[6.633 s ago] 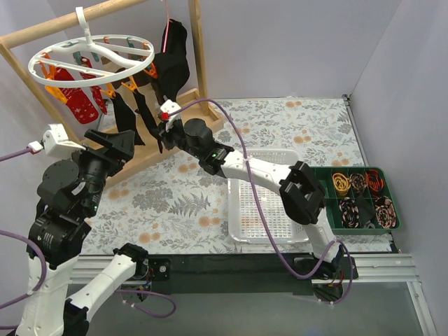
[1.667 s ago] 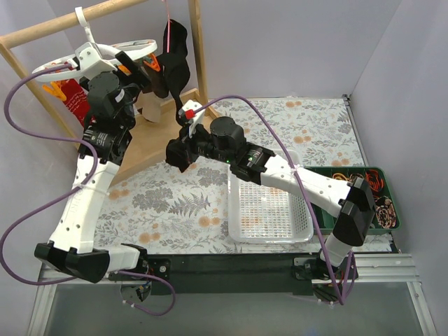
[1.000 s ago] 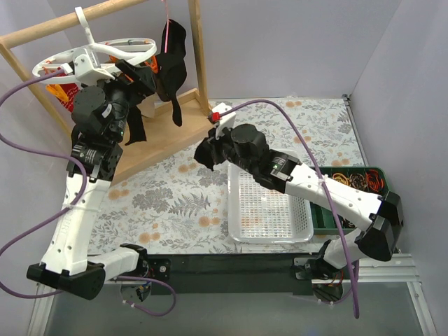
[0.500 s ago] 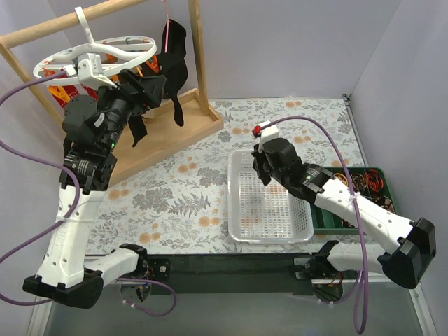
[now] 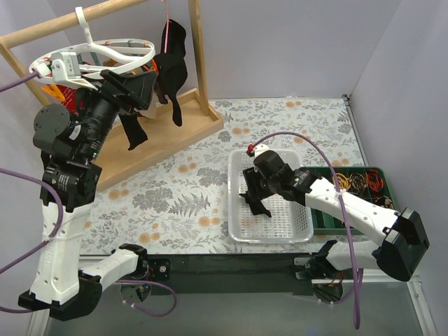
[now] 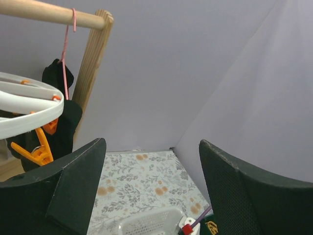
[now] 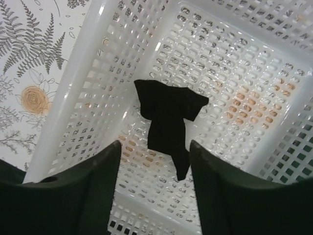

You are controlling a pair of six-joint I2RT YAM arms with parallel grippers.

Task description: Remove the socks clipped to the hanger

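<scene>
The white ring hanger (image 5: 105, 50) hangs from the wooden rack's bar, with orange clips (image 6: 36, 152) under its rim (image 6: 29, 105). A black sock (image 5: 133, 131) still dangles from it, and a bit of red sock (image 5: 57, 92) shows behind my left arm. My left gripper (image 5: 148, 89) is open beside the ring's right side with nothing between its fingers (image 6: 151, 144). My right gripper (image 5: 253, 199) stands open over the white basket (image 5: 302, 222). Another black sock (image 7: 168, 115) lies crumpled on the basket floor just beyond its fingers (image 7: 155, 147), free of them.
A black T-shirt (image 5: 171, 56) on a pink wire hanger (image 6: 65, 49) hangs at the right end of the wooden rack (image 5: 199, 52), whose base (image 5: 175, 136) sits at the back left. A green divided tray (image 5: 357, 199) of coloured bands lies right of the basket.
My right gripper came down lower into the basket, opened and let go of the black sock. My left arm swung up and left, closer to the ring.
</scene>
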